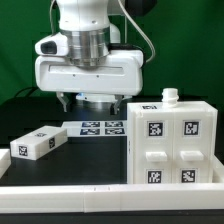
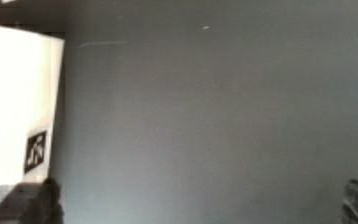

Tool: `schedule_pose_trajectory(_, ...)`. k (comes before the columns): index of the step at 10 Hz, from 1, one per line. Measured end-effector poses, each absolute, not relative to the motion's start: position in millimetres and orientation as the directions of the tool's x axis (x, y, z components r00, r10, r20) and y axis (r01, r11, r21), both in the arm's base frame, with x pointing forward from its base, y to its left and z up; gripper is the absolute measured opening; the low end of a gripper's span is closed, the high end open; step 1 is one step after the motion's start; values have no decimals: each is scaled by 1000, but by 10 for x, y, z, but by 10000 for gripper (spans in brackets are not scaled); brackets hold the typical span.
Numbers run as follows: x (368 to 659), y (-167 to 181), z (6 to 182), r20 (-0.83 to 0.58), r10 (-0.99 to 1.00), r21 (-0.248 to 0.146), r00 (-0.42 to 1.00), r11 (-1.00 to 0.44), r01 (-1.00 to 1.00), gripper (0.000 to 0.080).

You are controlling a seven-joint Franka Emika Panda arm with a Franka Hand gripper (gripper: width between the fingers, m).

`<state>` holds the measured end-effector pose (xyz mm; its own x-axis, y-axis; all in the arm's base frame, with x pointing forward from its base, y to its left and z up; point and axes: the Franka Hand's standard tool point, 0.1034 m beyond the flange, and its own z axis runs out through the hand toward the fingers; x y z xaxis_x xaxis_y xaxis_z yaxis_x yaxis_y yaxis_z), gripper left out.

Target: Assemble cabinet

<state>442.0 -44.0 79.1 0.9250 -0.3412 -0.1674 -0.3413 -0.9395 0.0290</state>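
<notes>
Robotics lab: marker board point(image 1: 100, 127), tag-covered cabinet point(image 1: 172, 145), black table point(image 1: 70, 166).

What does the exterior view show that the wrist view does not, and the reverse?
Only the exterior view: the marker board and a loose white block. Only the wrist view: a look down between the fingertips of the gripper. Both: the gripper, the dark table and the cabinet.
</notes>
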Motion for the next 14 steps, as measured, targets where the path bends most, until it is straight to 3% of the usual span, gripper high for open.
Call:
schedule_pose_trajectory(2, 4416, -453, 787, -165, -414, 44, 895, -910, -413, 796)
schedule_pose_trajectory(4, 4403, -753, 747, -137, -445, 55, 885, -896, -441, 796)
schedule_pose_trajectory(8, 4435, -1050, 687, -23, -371, 46, 928, -928, -370, 796)
schedule_pose_trajectory(12, 4429, -1049, 675, -22, -358, 43, 933, -933, -357, 796)
schedule_pose_trajectory(14, 4238, -1356, 547, -34, -341, 22, 940, -940, -340, 796)
